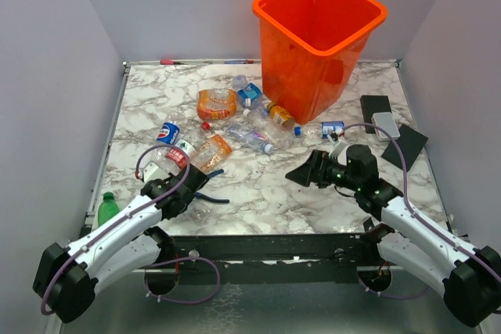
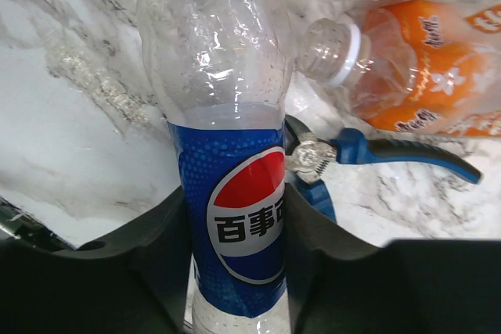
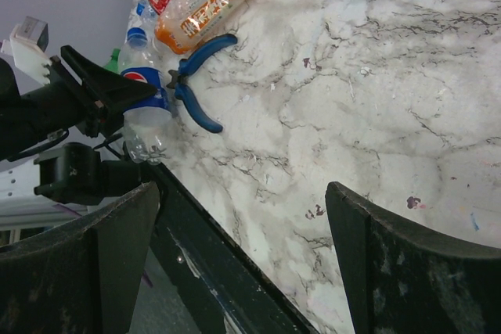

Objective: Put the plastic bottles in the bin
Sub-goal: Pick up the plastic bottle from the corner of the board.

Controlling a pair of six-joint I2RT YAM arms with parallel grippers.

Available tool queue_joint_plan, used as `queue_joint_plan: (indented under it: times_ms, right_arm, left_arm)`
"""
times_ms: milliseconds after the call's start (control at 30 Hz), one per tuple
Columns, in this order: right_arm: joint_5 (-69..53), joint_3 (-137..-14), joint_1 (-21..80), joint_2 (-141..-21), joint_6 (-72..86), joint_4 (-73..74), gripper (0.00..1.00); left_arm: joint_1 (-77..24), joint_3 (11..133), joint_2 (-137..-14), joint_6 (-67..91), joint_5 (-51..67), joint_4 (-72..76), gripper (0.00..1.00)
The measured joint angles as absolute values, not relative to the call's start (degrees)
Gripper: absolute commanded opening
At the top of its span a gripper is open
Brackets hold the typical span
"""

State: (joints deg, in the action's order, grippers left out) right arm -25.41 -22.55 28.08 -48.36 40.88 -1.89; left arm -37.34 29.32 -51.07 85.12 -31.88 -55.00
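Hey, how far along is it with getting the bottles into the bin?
Done: no bottle shows inside the orange bin. In hand: the left fingers are shut on a Pepsi bottle; the right fingers hang open, empty. Left: the cluster of bottles beside the bin and the green bottle at the left edge.
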Motion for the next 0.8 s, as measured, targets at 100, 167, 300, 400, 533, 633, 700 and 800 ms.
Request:
queue_joint_plan:
  times_ms: [100, 167, 300, 400, 533, 633, 700, 800]
  right_arm:
    - [-25.52, -23.42, 28.08, -48.31, 40.82, -1.23, 0.91]
    - [-26.13, -25.06, 28.08, -48.16, 40.36, -0.12, 0.91]
    - [-26.92, -28.77, 28.08, -47.83, 38.52, 2.61, 0.93]
    - [-27.70, -33.04, 28.08, -47.55, 36.75, 4.27, 0.94]
    - [-29.28, -36.34, 28.08, -46.96, 36.60, 3.09, 0.94]
    - [-31.73, -36.36, 28.08, -46.46, 38.37, 0.03, 0.94]
    - [-33.43, -36.38, 28.08, -46.39, 39.75, -2.42, 0.94]
    - [-35.07, -37.19, 28.08, -46.46, 41.39, -4.40, 0.94]
  left_arm:
    - [-37.34, 29.39, -47.20, 83.94, -31.92, -54.94, 0.28]
    - [-37.34, 30.28, -45.23, 81.78, -31.94, -55.55, 0.27]
    - [-37.34, 37.71, -43.13, 73.52, -31.92, -55.64, 0.27]
    - [-37.34, 43.24, -41.85, 65.39, -31.09, -52.27, 0.27]
    - [-37.34, 46.04, -38.44, 50.37, -24.45, -40.97, 0.26]
    - [-37.34, 46.28, -37.74, 38.26, -15.16, -30.85, 0.26]
    - [-37.34, 46.87, -38.98, 32.21, -8.67, -26.44, 0.27]
    - [-37.34, 47.81, -42.04, 24.08, 4.12, -19.05, 0.27]
